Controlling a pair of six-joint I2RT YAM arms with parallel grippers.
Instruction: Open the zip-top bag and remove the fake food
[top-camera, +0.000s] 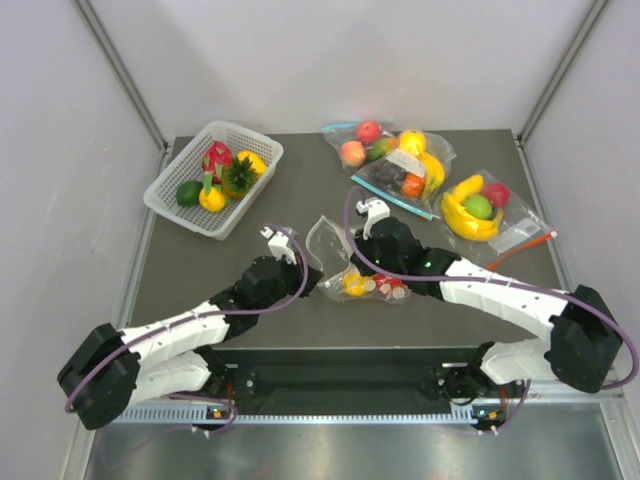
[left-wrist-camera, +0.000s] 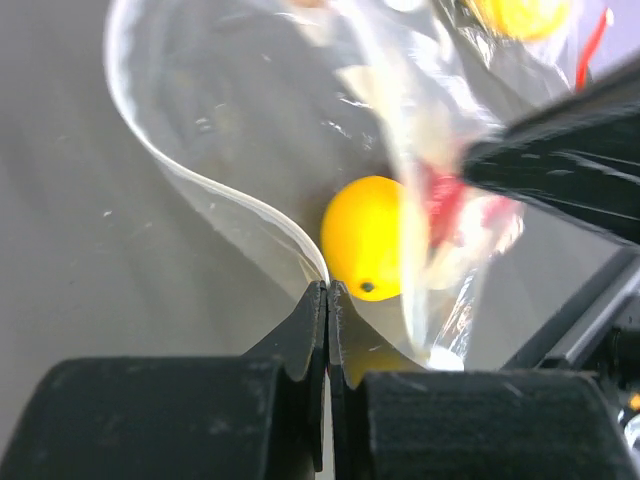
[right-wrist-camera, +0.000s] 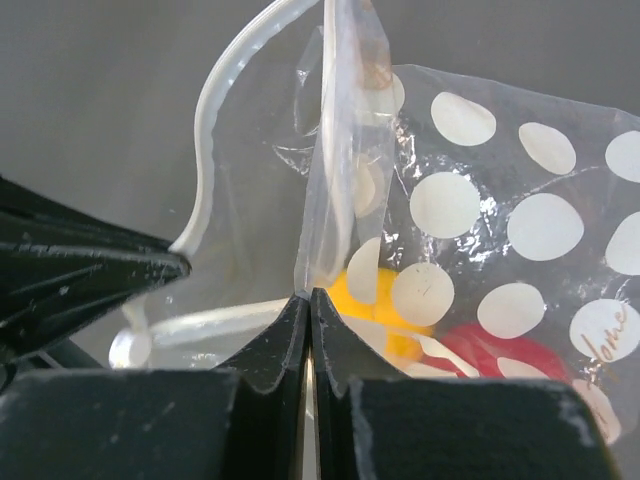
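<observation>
The dotted clear zip-top bag (top-camera: 330, 242) lies at the table's middle between both arms, its mouth partly spread. My left gripper (left-wrist-camera: 327, 287) is shut on the bag's white rim (left-wrist-camera: 200, 185). My right gripper (right-wrist-camera: 310, 294) is shut on a fold of the bag's film (right-wrist-camera: 340, 150), opposite the left one. Inside the bag (right-wrist-camera: 500, 225) lie fake food pieces: a yellow rounded fruit (left-wrist-camera: 362, 237) and a small red piece (right-wrist-camera: 500, 352). In the top view the left gripper (top-camera: 314, 276) and right gripper (top-camera: 347, 263) meet at the bag, with the yellow fruit (top-camera: 355, 285) just below them.
A white basket (top-camera: 168, 200) at the back left holds a pineapple (top-camera: 238, 176), a pink dragon fruit and other toy fruit. Three more clear bags of fruit (top-camera: 400, 160) (top-camera: 480, 205) lie at the back right. Grey walls enclose the table.
</observation>
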